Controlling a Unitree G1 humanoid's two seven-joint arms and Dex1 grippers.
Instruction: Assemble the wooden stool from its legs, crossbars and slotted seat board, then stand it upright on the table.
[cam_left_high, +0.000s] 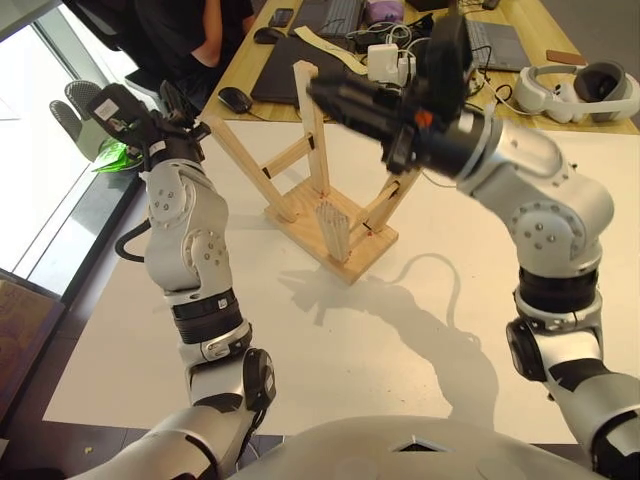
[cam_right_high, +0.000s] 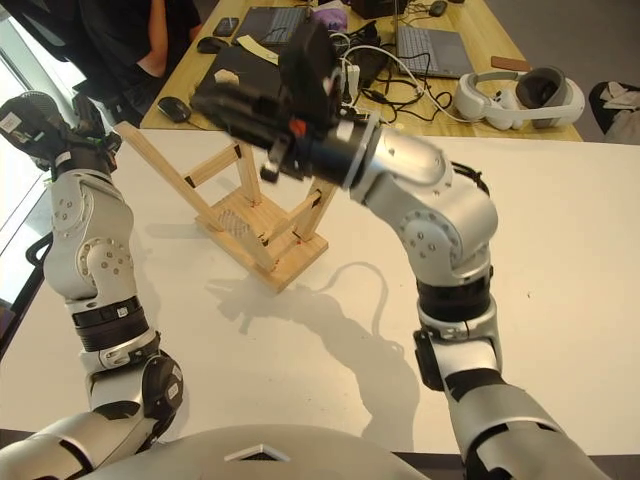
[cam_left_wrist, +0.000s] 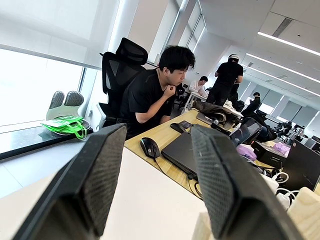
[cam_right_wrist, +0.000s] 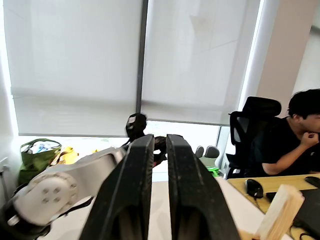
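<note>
The wooden stool (cam_left_high: 325, 205) rests upside down on the white table (cam_left_high: 480, 330), with its slotted seat board (cam_left_high: 345, 245) down and its legs and crossbars pointing up. My right gripper (cam_left_high: 320, 93) hovers over the stool near the top of a tall leg (cam_left_high: 312, 125). Its fingers (cam_right_wrist: 137, 190) are shut with nothing visible between them, and a leg end (cam_right_wrist: 280, 210) shows beside them. My left gripper (cam_left_high: 183, 108) is raised at the table's far left corner, just left of the outer leg (cam_left_high: 245, 160). It is open, its pads (cam_left_wrist: 95, 185) wide apart and empty.
Behind the table stands a wooden desk (cam_left_high: 520, 110) with a laptop (cam_left_high: 290, 65), a mouse (cam_left_high: 235, 99), cables and a white VR headset. A person sits at that desk. The table's left edge runs close beside my left arm. Bare tabletop lies in front of and right of the stool.
</note>
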